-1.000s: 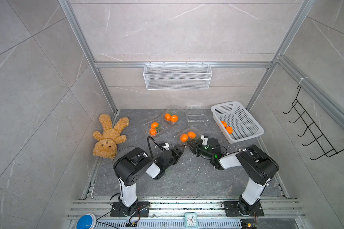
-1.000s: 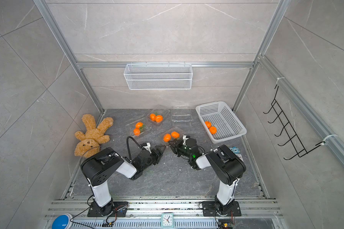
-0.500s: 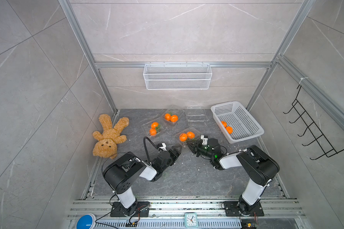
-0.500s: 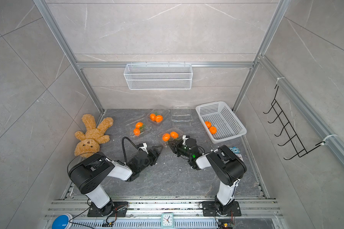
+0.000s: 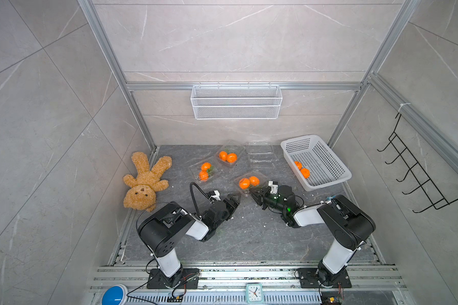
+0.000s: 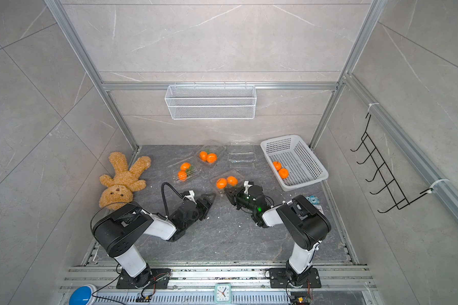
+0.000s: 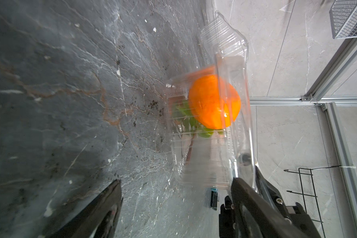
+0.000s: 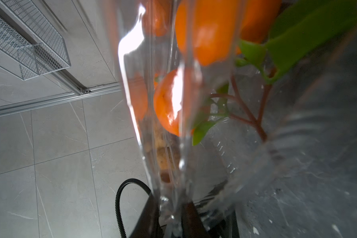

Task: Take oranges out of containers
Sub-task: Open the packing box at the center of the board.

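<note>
Opening the clear plastic clamshell container (image 5: 262, 175) at mid-frame: right gripper (image 5: 252, 190) pinches its lid rim, left gripper (image 5: 236, 197) stands wide and empty; next, probably, swing lid back and extract the two round orange fruits (image 5: 244, 183).

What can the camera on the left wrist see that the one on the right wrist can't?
Only the left wrist view shows the black wall hooks and an empty clear box. Only the right wrist view shows a black ribbed cable. Both show the clear container holding oranges with green leaves, and the white wire basket.
</note>
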### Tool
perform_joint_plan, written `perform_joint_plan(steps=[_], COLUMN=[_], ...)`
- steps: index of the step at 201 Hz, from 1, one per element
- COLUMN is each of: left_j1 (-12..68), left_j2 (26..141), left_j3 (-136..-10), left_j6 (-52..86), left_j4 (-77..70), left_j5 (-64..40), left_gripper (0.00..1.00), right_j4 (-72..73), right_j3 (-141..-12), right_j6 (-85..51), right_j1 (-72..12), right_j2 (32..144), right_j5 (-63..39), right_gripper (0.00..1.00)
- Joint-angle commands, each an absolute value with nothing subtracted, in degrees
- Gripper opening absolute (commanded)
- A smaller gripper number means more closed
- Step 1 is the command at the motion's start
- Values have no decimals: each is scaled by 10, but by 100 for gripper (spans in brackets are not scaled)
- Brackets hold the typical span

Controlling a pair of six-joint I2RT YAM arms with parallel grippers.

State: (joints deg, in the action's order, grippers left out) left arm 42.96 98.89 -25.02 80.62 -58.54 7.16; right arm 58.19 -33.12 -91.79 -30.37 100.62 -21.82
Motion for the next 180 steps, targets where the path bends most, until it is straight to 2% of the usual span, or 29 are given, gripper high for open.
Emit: perform_joint_plan(steps=[1, 180], left_j1=[425, 416], left_j2=[997, 983], left_j3=[-254, -263], left_j6=[810, 798], left_j4=[-610, -621], left_j5=[75, 51], left_gripper=[85, 85], right_j4=[581, 581], right_j3=[-321, -305], right_j6=[-925, -919], right_j1=[-307, -307], right_j2=[989, 977], right_j5=[-217, -221], right_gripper=[20, 20])
